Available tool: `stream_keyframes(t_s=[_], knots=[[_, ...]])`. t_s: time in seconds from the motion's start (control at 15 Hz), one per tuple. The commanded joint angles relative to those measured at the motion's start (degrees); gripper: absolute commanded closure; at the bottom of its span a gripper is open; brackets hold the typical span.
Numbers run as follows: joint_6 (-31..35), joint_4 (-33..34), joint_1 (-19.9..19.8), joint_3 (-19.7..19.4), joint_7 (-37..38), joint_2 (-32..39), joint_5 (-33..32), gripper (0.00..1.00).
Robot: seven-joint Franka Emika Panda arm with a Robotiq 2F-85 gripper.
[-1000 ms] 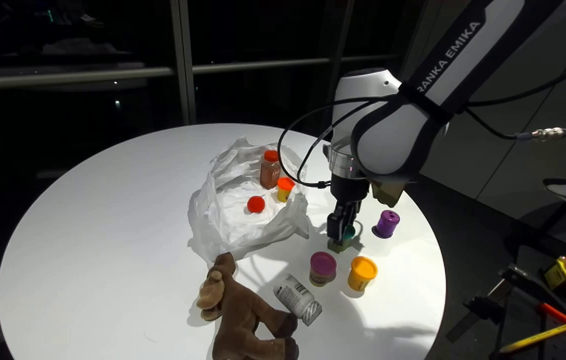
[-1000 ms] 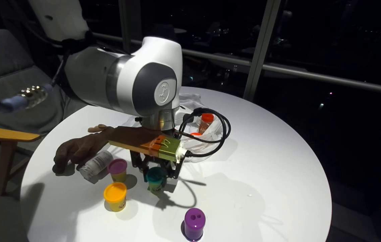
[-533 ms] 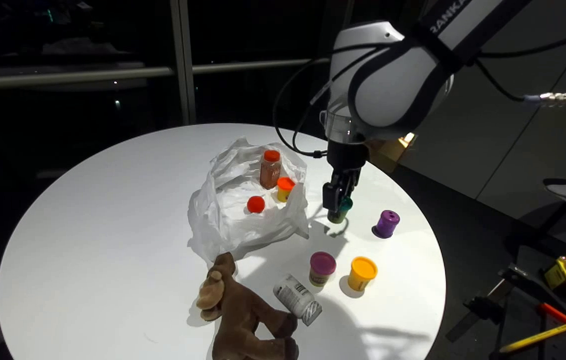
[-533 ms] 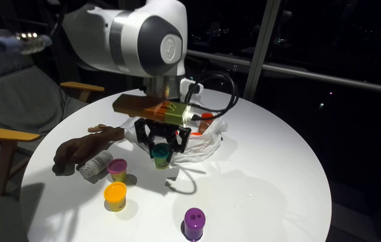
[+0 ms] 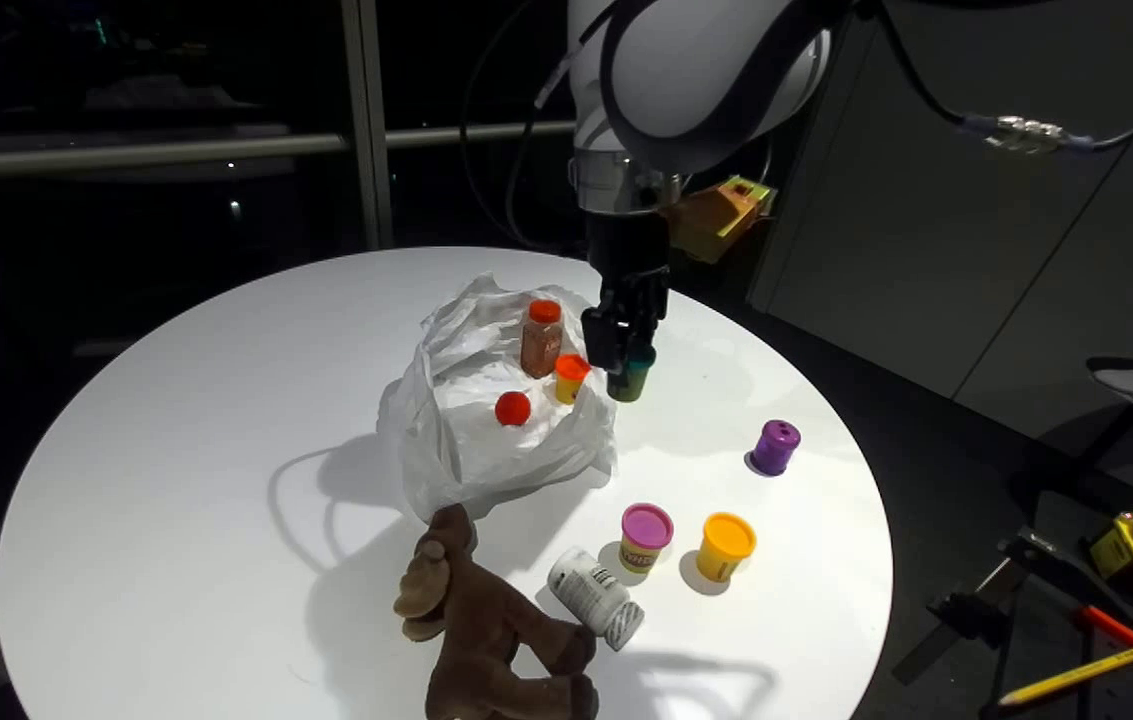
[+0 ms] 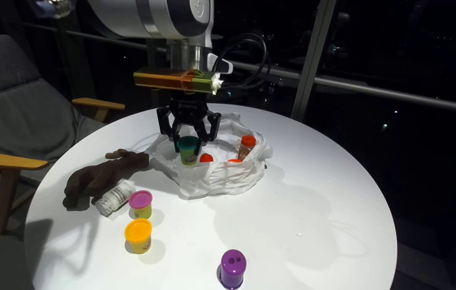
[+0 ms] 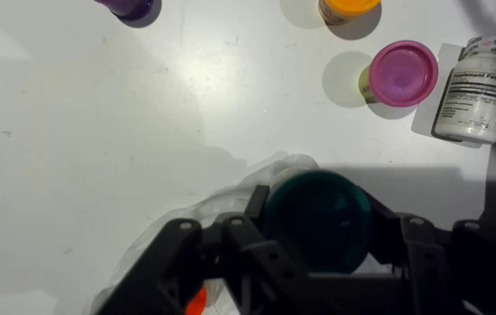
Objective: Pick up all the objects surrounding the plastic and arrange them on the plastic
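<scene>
At the edge of the white plastic (image 6: 228,179), the hand (image 6: 188,150) gripped a green-lidded tub (image 6: 188,157) aloft; placing it well likely meant clearing the plastic's rim, then lowering it level beside the round red piece (image 5: 512,408).

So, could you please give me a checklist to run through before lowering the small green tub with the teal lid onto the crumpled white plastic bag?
1. Grip on the teal-lidded green plastic tub: ok, the black end effector clasps it from both sides.
2. Tub roughly upright: ok.
3. Tub over the middle of the crumpled white plastic bag: not ok, it shows at the rim in an exterior view.
4. Tub's base higher than the rim: cannot tell.
5. Room inside: ok, bare plastic shows around the small round red object.
</scene>
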Motion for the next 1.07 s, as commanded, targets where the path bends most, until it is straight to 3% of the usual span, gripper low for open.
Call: stream_keyframes(t_s=[0.0,0.47,1.0], knots=[[-0.41,9.69,0.92,-0.42,1.14,7.35,-1.45,0.76],[0.92,20.39,0.56,-0.50,0.60,15.89,-0.37,0.76],[2.51,26.11,1.11,-1.54,0.78,22.99,-1.21,0.76]])
